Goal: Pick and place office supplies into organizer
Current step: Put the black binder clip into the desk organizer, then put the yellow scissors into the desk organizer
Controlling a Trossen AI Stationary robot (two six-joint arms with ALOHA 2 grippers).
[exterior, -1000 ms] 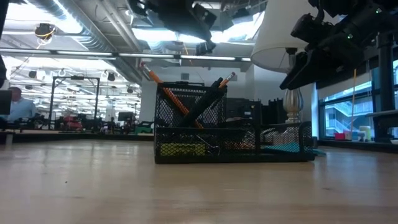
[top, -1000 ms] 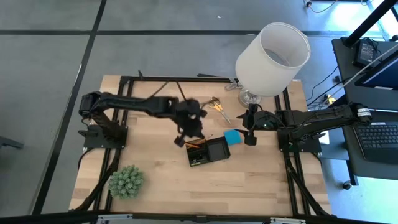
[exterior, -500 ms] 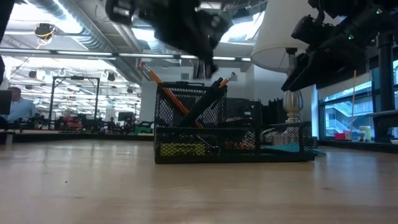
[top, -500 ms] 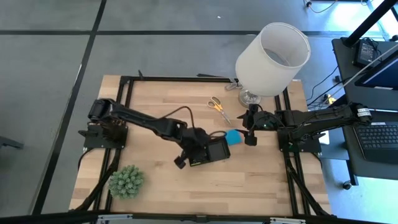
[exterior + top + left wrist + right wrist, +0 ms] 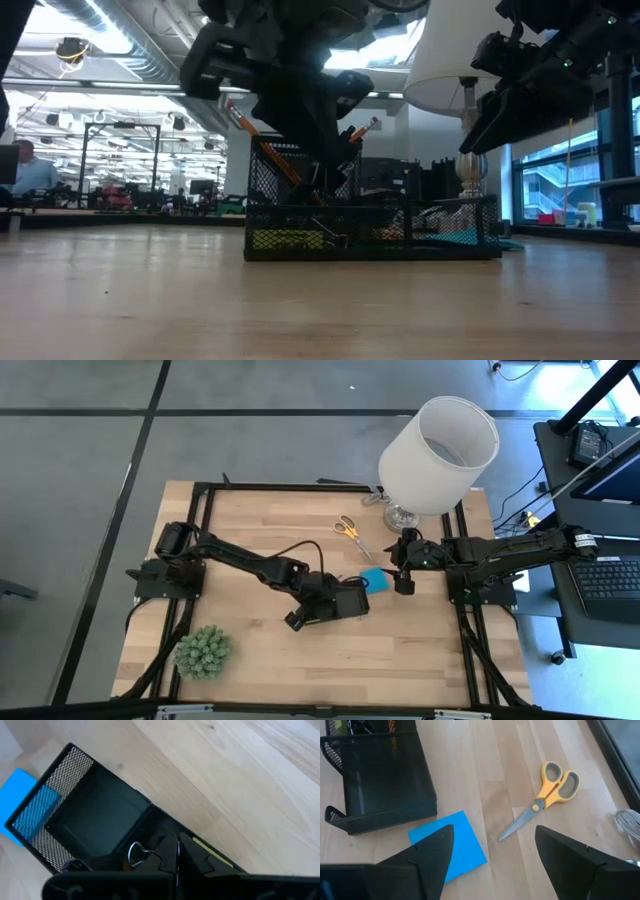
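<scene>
2 arms: left claw (image 5: pixel 300 617) clenched over organizer (image 5: pixel 340 603); right claw (image 5: pixel 403 572) spread above blue pad (image 5: pixel 375 581).

One organizer (image 5: pixel 340 601), one pair of scissors (image 5: pixel 350 532), one blue pad (image 5: pixel 376 581), one lamp (image 5: pixel 437 442), one plant ball (image 5: pixel 203 651), two orange pencils (image 5: pixel 262 145).

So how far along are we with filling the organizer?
Partly done: the black mesh organizer already holds orange pencils and dark pens upright. In hand: the left hand is shut and low over the organizer's pen end; what it grips is unclear. Left: the blue square pad and yellow-handled scissors lie on the wooden table, beneath the open right hand.
</scene>
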